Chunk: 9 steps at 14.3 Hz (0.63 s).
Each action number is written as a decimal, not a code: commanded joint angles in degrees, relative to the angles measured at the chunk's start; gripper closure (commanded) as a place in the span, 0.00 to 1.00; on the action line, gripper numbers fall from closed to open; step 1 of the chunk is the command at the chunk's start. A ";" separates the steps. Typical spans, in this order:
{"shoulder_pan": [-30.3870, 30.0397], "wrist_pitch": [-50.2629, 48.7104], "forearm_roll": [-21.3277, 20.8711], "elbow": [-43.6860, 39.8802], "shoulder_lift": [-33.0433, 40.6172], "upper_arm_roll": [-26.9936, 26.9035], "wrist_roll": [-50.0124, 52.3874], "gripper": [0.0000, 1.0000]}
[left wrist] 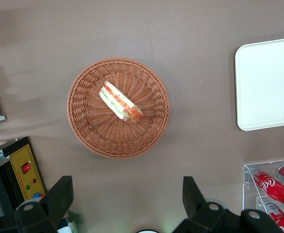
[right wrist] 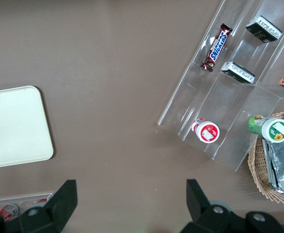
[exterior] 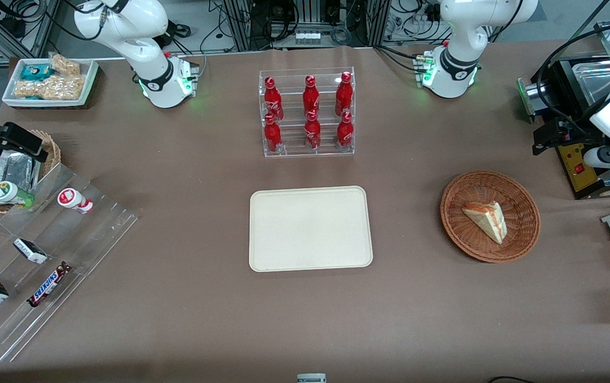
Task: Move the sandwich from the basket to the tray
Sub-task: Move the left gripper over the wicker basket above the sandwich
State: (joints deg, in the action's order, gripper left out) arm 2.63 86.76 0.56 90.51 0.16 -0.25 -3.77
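Left wrist view had the hand [left wrist: 127,201] wide open, empty, high above the counter [left wrist: 132,29]; sandwich [left wrist: 121,102] lay in basket [left wrist: 84,121], tray [left wrist: 268,87] bare, ready for placement.

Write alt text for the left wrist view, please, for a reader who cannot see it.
A sandwich lies in a round wicker basket on a brown table. The open pincer hangs above the table beside the basket, holding nothing. An empty tray and red bottles show at the edge.
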 commanded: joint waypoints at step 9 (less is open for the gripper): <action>-0.17 -0.02 -0.56 0.90 -0.95 -0.01 -0.44 0.00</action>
State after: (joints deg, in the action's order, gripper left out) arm 2.61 86.77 0.56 91.20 -0.18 -0.26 -3.77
